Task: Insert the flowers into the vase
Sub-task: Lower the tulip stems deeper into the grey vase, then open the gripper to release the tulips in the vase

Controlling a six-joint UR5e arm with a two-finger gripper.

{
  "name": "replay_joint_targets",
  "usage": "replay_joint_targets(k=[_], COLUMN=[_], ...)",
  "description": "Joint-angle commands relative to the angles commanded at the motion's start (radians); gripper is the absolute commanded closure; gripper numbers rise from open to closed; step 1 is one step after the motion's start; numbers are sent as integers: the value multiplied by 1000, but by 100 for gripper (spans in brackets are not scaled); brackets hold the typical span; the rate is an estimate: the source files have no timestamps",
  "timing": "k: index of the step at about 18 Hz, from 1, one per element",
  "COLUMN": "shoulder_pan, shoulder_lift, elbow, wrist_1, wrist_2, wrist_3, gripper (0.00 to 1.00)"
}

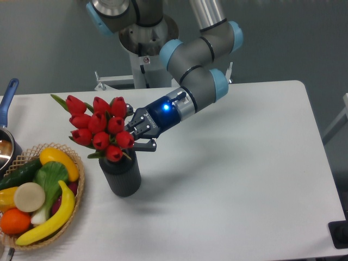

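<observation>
The flowers (99, 126), a tight bunch of red tulip buds with green leaves, sit low over the vase (120, 175), with the lowest buds at its mouth and the stems hidden inside. The vase is a dark grey ribbed cylinder standing upright on the white table, left of centre. My gripper (132, 135) reaches in from the right, just above the vase's rim, and is shut on the flowers at the base of the bunch. Its fingertips are partly hidden behind the buds.
A woven basket (78, 201) of fruit and vegetables, with a banana (54, 215) at its near side, stands at the front left, close to the vase. A blue-handled pot (8, 117) is at the left edge. The white table (234, 179) stretches to the right.
</observation>
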State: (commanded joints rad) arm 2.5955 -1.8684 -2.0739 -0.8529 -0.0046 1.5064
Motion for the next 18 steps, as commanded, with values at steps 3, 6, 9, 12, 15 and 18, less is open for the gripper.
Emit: replay_joint_targets(k=[3,6,9,12,15,18], shoulder_pan=[2,0,0,0,0,0], shoulder_lift=[-31,-49,-48,-49,-48,-45], elbow=[-6,-21,-37,-37,-35,-34], wrist_1=[0,-2,0,0,0,2], wrist_2=[0,0,0,0,0,0], wrist_3=[21,72,86,86,86,87], gripper=[81,81,81,77,74,61])
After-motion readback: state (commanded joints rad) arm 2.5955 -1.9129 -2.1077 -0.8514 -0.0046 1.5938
